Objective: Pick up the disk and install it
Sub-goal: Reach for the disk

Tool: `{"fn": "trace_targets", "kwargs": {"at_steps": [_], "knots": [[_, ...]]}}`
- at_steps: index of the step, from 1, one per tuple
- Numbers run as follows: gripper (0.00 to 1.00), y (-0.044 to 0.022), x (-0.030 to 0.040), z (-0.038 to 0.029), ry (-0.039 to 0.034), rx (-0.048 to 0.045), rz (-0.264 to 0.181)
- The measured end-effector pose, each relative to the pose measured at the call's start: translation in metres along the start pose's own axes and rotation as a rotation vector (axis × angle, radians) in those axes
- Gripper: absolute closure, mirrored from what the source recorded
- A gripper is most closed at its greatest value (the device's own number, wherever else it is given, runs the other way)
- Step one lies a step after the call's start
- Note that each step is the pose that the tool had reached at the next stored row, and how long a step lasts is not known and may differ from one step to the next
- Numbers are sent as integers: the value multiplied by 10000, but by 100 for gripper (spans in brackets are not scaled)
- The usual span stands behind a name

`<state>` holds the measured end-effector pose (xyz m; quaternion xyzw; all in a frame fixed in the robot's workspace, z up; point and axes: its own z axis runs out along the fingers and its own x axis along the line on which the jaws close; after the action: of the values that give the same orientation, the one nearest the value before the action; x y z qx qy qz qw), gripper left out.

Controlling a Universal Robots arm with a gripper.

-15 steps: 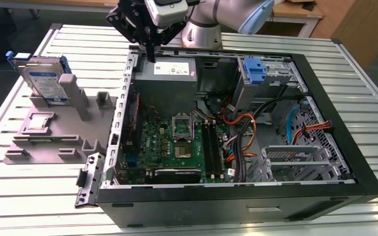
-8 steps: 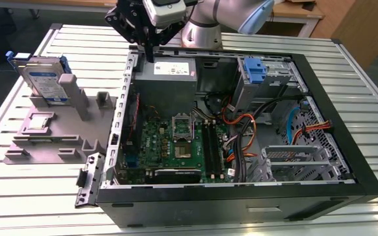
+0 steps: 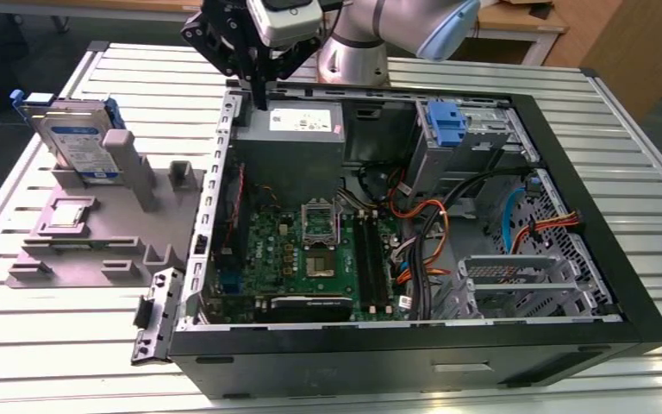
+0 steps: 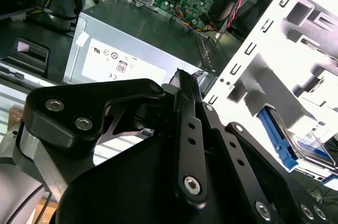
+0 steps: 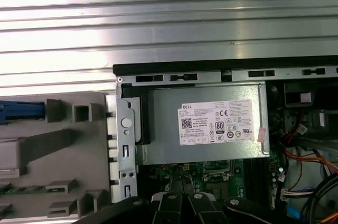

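Observation:
The disk (image 3: 78,142) is a silver-grey drive with a white-and-blue label and a blue frame. It stands on edge in a grey holder (image 3: 101,233) at the exterior view's left, beside the open computer case (image 3: 607,250). My gripper (image 3: 261,99) hangs above the case's rear corner nearest the holder, over the grey power supply (image 3: 290,138), some way from the disk. Its thin black fingers point down, pressed together with nothing between them. In the second wrist view the gripper (image 4: 185,78) is shut over the power supply (image 4: 132,44), and the disk (image 4: 311,150) sits off to one side.
Inside the case are a green motherboard (image 3: 308,250), orange and black cables (image 3: 423,224), a blue bracket (image 3: 446,121) in a drive bay and a metal cage (image 3: 515,280). The slatted metal table (image 3: 32,345) surrounds the case. The first wrist view shows the holder (image 5: 53,150) beside the power supply (image 5: 211,123).

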<state>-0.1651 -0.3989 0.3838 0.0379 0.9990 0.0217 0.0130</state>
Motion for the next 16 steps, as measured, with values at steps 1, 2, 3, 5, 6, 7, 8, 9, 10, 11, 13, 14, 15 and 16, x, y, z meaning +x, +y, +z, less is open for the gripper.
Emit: {"fn": "trace_targets", "kwargs": {"at_steps": [1, 2, 3, 5, 6, 7, 8, 9, 10, 11, 13, 14, 15, 16], "knots": [[90, 0, 3, 1, 0, 0, 0], [90, -1, 6, 1, 0, 0, 0], [90, -1, 9, 2, 0, 0, -1], [90, -1, 15, 3, 0, 0, 0], [90, -2, 17, 3, 0, 0, 0], [90, -2, 20, 4, 0, 0, 0], [90, -2, 24, 4, 0, 0, 0], [90, -2, 27, 5, 0, 0, 0], [90, -3, 30, 5, 0, 0, 0], [90, -3, 33, 6, -1, 0, 0], [90, -3, 38, 7, 0, 0, 0], [90, -3, 40, 7, 0, 0, -1], [90, -4, 43, 8, 0, 0, -1], [90, -4, 45, 8, -1, -1, 0]]}}
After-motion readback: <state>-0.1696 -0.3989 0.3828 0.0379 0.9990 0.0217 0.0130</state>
